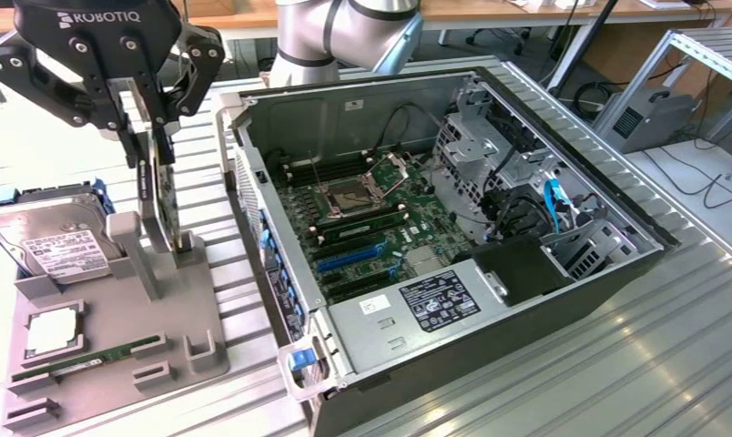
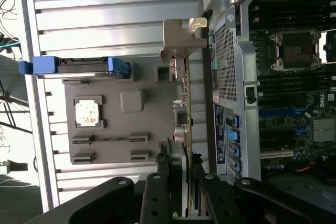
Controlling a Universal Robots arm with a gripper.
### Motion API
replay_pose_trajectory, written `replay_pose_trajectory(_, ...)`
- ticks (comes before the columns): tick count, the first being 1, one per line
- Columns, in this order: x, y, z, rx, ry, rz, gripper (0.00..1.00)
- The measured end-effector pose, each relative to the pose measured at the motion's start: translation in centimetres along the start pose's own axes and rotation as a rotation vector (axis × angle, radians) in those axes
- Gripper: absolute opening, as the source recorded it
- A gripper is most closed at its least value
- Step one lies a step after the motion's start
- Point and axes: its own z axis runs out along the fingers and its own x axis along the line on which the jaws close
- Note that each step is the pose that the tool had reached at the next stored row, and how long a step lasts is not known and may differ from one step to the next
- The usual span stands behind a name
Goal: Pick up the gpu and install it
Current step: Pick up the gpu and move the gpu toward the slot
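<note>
The gpu is a thin dark card held upright on its edge, with my gripper shut on its upper part. It hangs over the grey holder tray, its lower edge close to the tray's upright posts; whether it touches them I cannot tell. In the wrist view the gpu shows edge-on, its silver bracket at the far end. My gripper has a black finger pressed against each face. The open computer case lies just to the exterior view's right.
The tray also carries a silver hard drive, a square processor chip and a green memory stick. Inside the case, the motherboard shows blue expansion slots, with cables and a drive cage further in. The case wall stands close beside the card.
</note>
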Motion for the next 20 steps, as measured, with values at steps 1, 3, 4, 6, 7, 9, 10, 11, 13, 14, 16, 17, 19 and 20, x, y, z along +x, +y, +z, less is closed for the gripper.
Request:
replay_pose_trajectory(1, -0.1, 0.01, 0.0, 0.0016, -0.0001, 0.0, 0.27)
replay_pose_trajectory(3, -0.3, 0.02, 0.0, 0.0033, -0.0002, 0.0, 0.27)
replay_pose_trajectory(4, -0.4, 0.03, 0.01, 0.0041, -0.0003, 0.0, 0.27)
replay_pose_trajectory(6, -0.5, 0.04, 0.01, 0.0059, -0.0004, 0.0, 0.27)
replay_pose_trajectory(7, -0.6, 0.05, 0.01, 0.0065, -0.0004, 0.0, 0.27)
replay_pose_trajectory(9, -0.7, 0.06, 0.02, 0.0082, -0.0006, 0.0, 0.27)
replay_pose_trajectory(10, -0.8, 0.07, 0.02, 0.0089, -0.0007, 0.0, 0.27)
replay_pose_trajectory(11, -0.9, 0.08, 0.02, 0.0098, -0.0007, 0.0, 0.27)
replay_pose_trajectory(13, -1.0, 0.08, 0.03, 0.0112, -0.0009, 0.0, 0.27)
replay_pose_trajectory(14, -1.1, 0.09, 0.03, 0.0119, -0.0008, 0.0, 0.27)
replay_pose_trajectory(16, -1.2, 0.1, 0.03, 0.0132, -0.001, 0.0, 0.27)
replay_pose_trajectory(17, -1.3, 0.1, 0.03, 0.014, -0.0011, 0.0, 0.27)
replay_pose_trajectory(19, -1.4, 0.11, 0.03, 0.0158, -0.0012, 0.0, 0.27)
replay_pose_trajectory(20, -1.4, 0.12, 0.04, 0.0164, -0.0012, 0.0, 0.27)
